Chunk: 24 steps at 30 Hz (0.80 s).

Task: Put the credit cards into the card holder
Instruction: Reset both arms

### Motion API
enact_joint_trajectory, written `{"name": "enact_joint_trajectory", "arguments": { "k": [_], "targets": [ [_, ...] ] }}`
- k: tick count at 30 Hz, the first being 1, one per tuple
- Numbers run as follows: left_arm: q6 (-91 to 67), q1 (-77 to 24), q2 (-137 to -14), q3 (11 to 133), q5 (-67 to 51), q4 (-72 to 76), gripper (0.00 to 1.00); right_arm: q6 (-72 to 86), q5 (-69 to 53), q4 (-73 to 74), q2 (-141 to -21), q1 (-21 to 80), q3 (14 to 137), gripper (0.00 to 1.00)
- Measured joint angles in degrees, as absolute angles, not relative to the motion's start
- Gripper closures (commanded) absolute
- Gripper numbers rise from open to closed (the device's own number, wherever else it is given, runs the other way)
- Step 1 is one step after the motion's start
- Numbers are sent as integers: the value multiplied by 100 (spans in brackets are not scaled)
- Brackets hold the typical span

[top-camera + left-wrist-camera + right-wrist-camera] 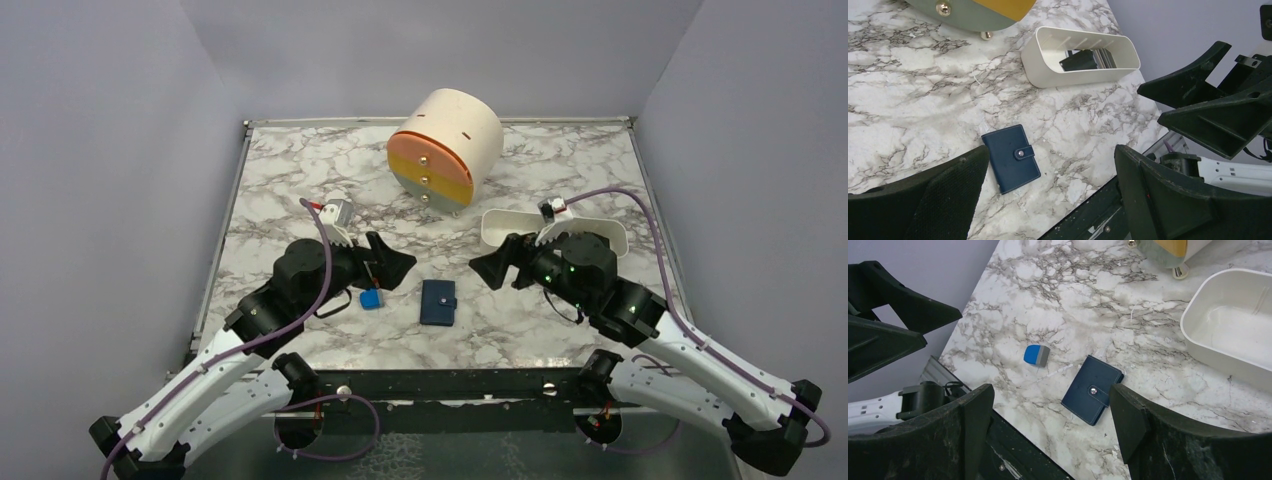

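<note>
Lying snapped shut by the surface's near edge, the card holder is sitting between left pincer and right pincer, both gaping empty, likely poised to unsnap it; credit cards are waiting in the tray near the right edge.

Table: white marble pattern, grey-brown veins. Wallet: dark navy, paler stitching along the edge, silver snap stud on the tab. Small block: bright blue, grey at one end. Tray: plain cream-white. Cards in it: one dark face in front, paler grey ones behind, print too small to read. Round drawer unit: cream shell, front in bands of orange, yellow and grey-green, brass-coloured knobs. Left gripper and right gripper: matte black. Arms: white shells, black joints, green lights on the right one. Cables: purple. Walls: flat pale lavender-grey.
</note>
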<state>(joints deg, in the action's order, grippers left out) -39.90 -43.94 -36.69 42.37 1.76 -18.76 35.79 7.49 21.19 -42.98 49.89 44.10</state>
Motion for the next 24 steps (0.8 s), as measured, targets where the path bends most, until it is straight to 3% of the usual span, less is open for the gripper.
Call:
{"name": "enact_joint_trajectory", "arguments": {
  "k": [14,24],
  "targets": [
    [-3865,-4394,-3607,4263,467,-1872,1,3564,803,2110,-4351,4989,4449,14],
    [-3557,-4394,-4001,4930,598,-1828,1,3312,895,2231,-4368,4989,5111,13]
  ]
}}
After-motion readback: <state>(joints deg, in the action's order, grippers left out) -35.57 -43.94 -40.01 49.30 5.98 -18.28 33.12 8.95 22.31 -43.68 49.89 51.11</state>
